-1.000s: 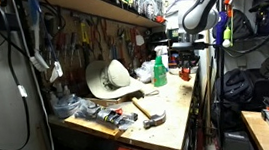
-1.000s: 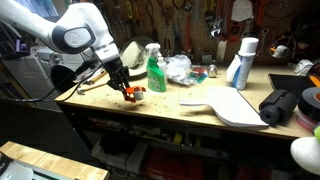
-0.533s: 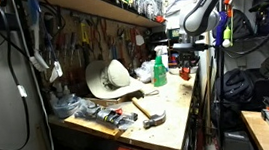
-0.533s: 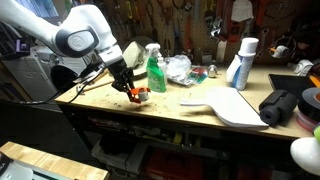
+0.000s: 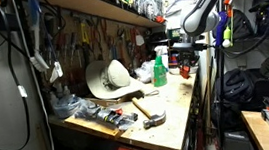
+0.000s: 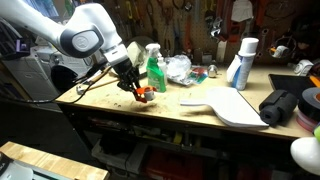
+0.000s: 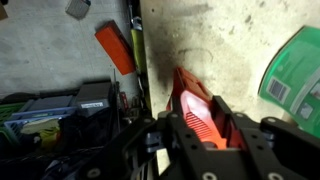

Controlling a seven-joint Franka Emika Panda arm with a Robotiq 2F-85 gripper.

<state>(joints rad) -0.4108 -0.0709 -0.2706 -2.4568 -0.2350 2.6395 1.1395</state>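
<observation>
orange tool [image 7: 190,100] | clamped in claw [image 7: 203,125] | lower end hidden behind claw | kind unclear

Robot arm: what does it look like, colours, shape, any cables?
The arm is glossy white with rounded links and a dark grey round cap on one joint. The claw is black and blocky. Black cables run loosely by the wrist end. No markings are legible.

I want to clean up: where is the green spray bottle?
In an exterior view, the green plastic spray bottle stands on the wooden workbench, right beside the gripper holding a small orange tool.
</observation>
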